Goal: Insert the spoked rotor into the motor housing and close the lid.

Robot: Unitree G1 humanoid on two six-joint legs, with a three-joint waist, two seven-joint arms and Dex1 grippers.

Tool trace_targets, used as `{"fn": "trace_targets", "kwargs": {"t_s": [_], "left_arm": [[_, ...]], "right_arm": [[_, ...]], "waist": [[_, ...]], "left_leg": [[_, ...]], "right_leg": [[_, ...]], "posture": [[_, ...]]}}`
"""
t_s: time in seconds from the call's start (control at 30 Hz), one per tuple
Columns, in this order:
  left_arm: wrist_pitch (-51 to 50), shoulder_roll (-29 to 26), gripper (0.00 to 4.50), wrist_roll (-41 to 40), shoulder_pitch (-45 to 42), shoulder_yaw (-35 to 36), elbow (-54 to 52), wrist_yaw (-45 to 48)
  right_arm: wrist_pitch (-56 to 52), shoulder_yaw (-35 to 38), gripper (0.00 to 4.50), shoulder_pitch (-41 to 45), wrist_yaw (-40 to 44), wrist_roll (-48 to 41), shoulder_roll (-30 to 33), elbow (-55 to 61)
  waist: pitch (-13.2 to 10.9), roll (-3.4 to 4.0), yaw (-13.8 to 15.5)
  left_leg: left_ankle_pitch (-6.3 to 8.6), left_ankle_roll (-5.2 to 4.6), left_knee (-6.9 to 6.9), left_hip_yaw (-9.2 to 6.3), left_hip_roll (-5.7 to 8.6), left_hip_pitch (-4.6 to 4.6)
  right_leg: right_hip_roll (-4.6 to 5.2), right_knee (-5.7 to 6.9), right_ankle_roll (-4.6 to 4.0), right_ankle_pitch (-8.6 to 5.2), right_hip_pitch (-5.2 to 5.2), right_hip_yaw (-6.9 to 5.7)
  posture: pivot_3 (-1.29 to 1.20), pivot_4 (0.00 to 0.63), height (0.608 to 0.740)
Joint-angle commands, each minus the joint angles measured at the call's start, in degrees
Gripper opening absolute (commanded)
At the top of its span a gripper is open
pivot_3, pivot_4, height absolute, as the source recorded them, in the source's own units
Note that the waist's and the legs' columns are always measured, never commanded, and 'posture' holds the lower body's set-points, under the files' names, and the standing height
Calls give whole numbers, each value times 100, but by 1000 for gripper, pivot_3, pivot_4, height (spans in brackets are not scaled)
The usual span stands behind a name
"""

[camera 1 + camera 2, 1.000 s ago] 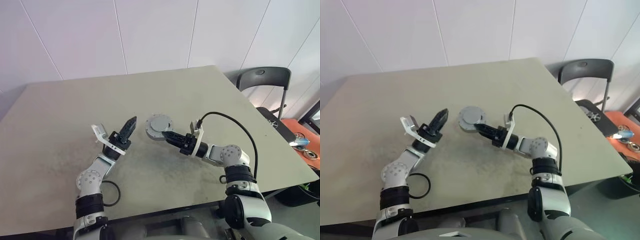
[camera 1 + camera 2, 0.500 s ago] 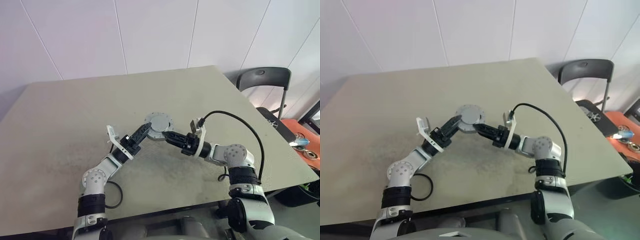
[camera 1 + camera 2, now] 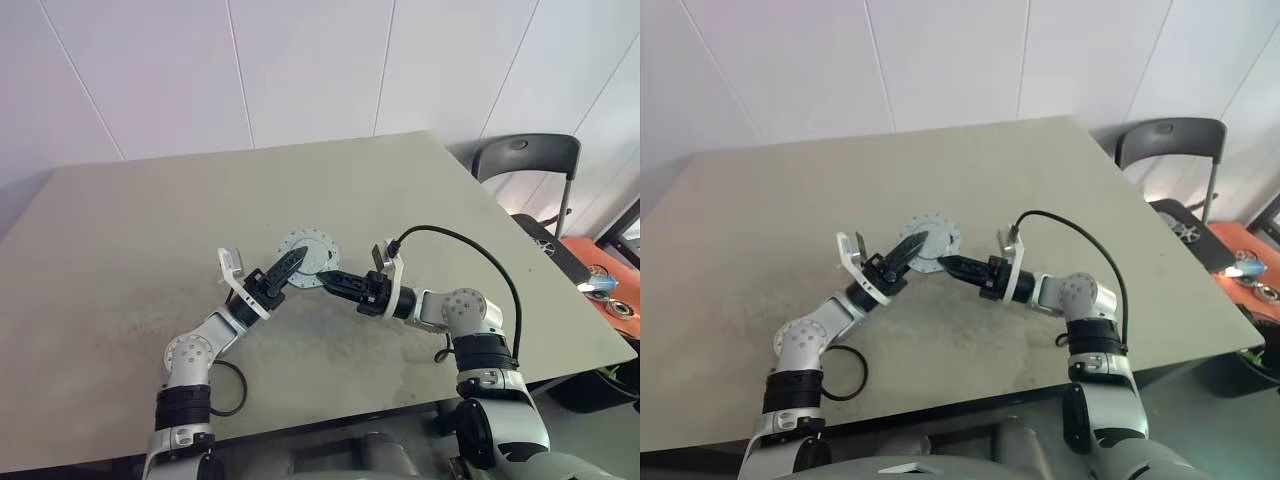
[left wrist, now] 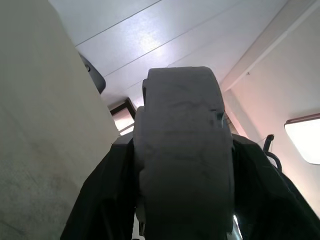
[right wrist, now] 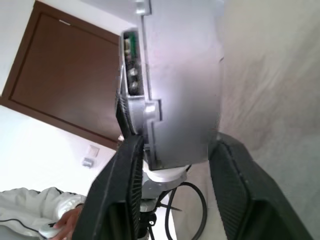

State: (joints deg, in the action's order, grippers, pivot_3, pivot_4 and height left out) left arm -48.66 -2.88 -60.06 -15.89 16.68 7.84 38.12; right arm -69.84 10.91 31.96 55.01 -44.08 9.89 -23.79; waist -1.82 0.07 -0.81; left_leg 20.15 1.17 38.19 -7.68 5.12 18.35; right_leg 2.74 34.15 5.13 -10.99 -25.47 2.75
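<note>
The motor housing (image 3: 312, 247) is a round grey metal drum held on edge just above the table, its flat face with a ring of small holes turned up toward the head camera. My left gripper (image 3: 296, 259) is closing on its left rim, and the left wrist view shows the drum (image 4: 180, 145) edge-on between the black fingers (image 4: 97, 200). My right gripper (image 3: 329, 277) is shut on the lower right rim. In the right wrist view a thinner dark-edged layer with a green part (image 5: 131, 47), possibly the lid, lies against one face of the housing (image 5: 182, 85). The spoked rotor is hidden.
The pale table (image 3: 150, 230) spreads wide around both arms. A black chair (image 3: 525, 155) stands past its right edge, with orange items (image 3: 600, 275) on the floor beyond. A black cable loop (image 3: 233, 385) hangs by my left arm. A person's hand (image 5: 65, 227) shows in the right wrist view.
My left gripper swung right to the housing, opened and is closing on its rim. The housing, held by the right gripper throughout, tipped so that its face now turns upward.
</note>
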Motion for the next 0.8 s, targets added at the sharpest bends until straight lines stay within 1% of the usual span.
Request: {"fn": "trace_targets", "kwargs": {"t_s": [0.03,0.13,0.23,0.33,0.43,0.5,0.57,0.63,0.67,0.73,0.8], "left_arm": [[-203,-84,2113,-299,101,-52,-378,292],[-171,-115,2113,-202,136,-83,-385,214],[-65,-87,2113,-119,136,-87,-337,146],[10,-22,2113,-146,133,-17,-312,63],[293,125,2113,-246,44,273,-145,-127],[537,227,2113,-323,-78,559,56,-372],[935,341,2113,-608,-376,1181,593,-947],[1409,356,2113,-735,-599,1673,989,-1253],[1758,326,2113,-635,-673,1857,1117,-1396],[2776,267,2113,-240,-813,2222,1362,-1737],[3685,173,2113,230,-916,2403,1657,-2059]], "right_arm": [[102,-88,1910,62,263,-228,1,331],[196,-275,1910,0,347,-143,51,472],[502,-327,1910,-6,235,7,37,429],[610,-235,2443,75,163,-15,20,244],[741,-198,3478,146,24,49,8,102],[763,-145,3478,181,16,4,13,30],[805,-121,3478,204,14,2,27,-7],[863,-160,3478,207,40,34,51,-22],[878,-156,3478,207,44,27,57,-28],[898,-149,3478,201,65,2,70,-2],[928,-169,3478,204,95,8,81,5]], "waist": [[0,0,-10],[0,0,8],[0,0,18],[0,-1,16],[1,-1,16],[1,-1,11],[1,-3,19],[1,-3,-1],[1,-3,-9],[1,-4,-5],[3,-6,10]], "left_leg": [[0,0,0,0,0,0],[0,0,0,0,0,0],[0,0,4,0,2,0],[0,0,5,2,2,-1],[-1,1,5,2,1,-2],[-2,2,6,3,1,-2],[-3,5,5,3,-3,-3],[-6,10,5,2,-7,-4],[-8,13,5,3,-11,-4],[-11,18,3,3,-14,-6],[-12,21,3,3,-14,-6]], "right_leg": [[0,1,0,0,0,0],[0,1,0,0,-1,1],[1,1,-1,1,2,1],[1,1,-5,4,3,1],[0,2,-7,5,3,1],[0,2,-9,6,3,2],[-3,2,-13,9,3,2],[-6,2,-21,14,2,1],[-6,2,-26,17,1,2],[-8,3,-28,19,1,1],[-9,1,-28,19,1,1]], "posture": [[0,0,740],[0,0,740],[0,0,740],[0,0,740],[0,0,740],[0,0,740],[0,0,740],[0,0,740],[0,0,740],[0,0,740],[0,0,740]]}}
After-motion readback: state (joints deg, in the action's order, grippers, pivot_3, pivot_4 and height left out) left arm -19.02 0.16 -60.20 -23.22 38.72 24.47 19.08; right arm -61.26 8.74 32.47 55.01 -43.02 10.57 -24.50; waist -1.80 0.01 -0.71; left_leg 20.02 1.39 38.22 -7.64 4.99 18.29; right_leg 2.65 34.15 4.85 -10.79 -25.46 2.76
